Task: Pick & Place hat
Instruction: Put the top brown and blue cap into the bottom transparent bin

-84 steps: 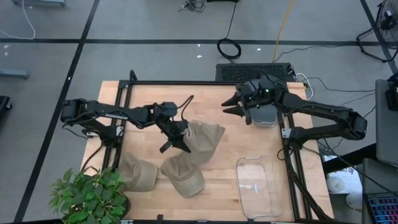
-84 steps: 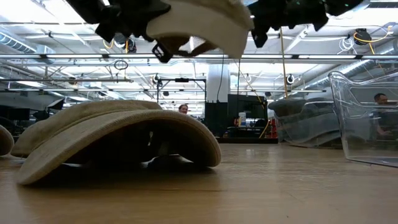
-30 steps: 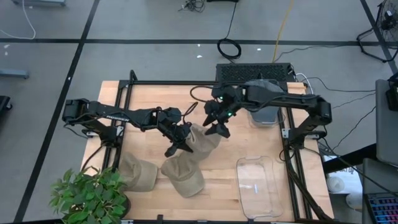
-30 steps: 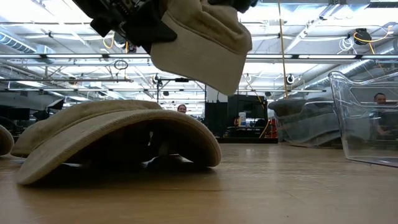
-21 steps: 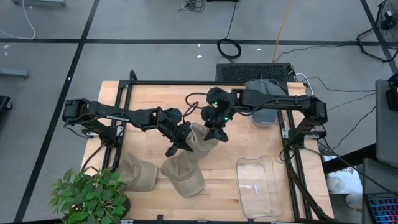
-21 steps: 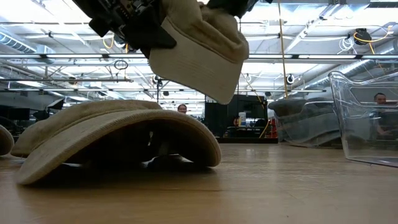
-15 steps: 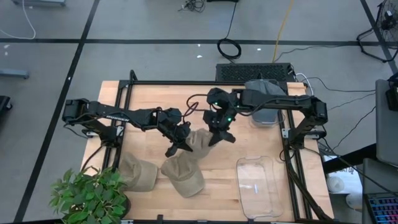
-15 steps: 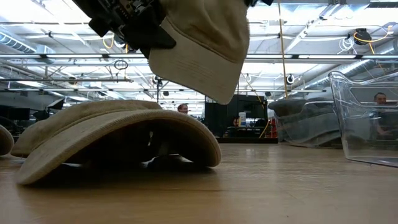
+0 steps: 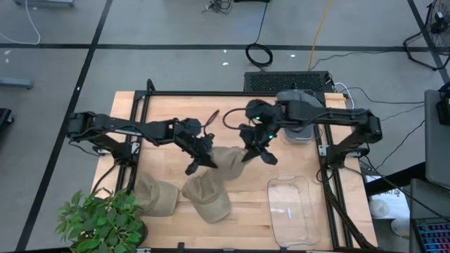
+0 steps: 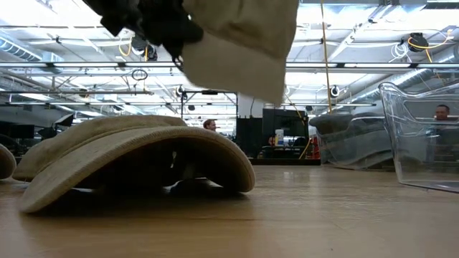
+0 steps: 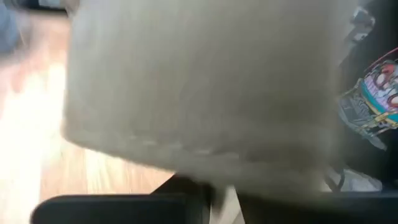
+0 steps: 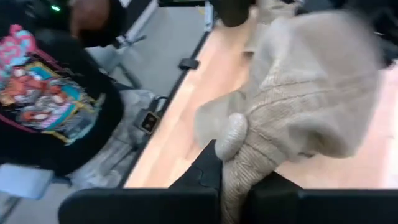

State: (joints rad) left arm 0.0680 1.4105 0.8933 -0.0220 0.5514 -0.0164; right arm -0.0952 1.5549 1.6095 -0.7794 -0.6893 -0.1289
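Sagging softly between both arms, the beige cap (image 9: 226,159) hung pinched in the right gripper (image 9: 253,152), the left gripper's (image 9: 200,160) hold unclear.

No legible words, numbers or brand marks appear anywhere on the table. The only printed matter is a colourful graphic on a person's black T-shirt (image 12: 43,87), seen from both wrist cameras; any lettering in that design (image 11: 373,93) is too blurred to read.
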